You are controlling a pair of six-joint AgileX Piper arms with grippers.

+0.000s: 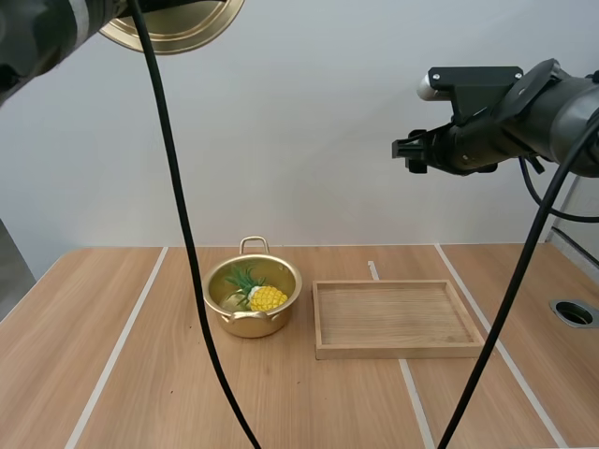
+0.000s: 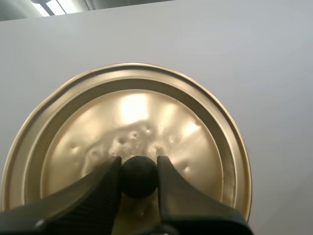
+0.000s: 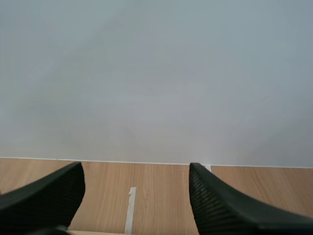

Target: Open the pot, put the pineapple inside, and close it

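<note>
A gold pot (image 1: 253, 298) stands open on the wooden table, with a yellow pineapple (image 1: 266, 297) and its green leaves lying inside. Its gold lid (image 1: 178, 25) is held high above the table at the upper left. In the left wrist view my left gripper (image 2: 139, 172) is shut on the lid's black knob (image 2: 139, 176), and the lid (image 2: 146, 122) faces the camera. My right gripper (image 1: 408, 150) is raised high over the tray. In the right wrist view the right gripper (image 3: 137, 183) is open, its fingers (image 3: 215, 200) wide apart with nothing between them.
A shallow wooden tray (image 1: 398, 318) lies right of the pot. A round hole (image 1: 573, 312) is set in the table near its right edge. Pale lines run across the tabletop.
</note>
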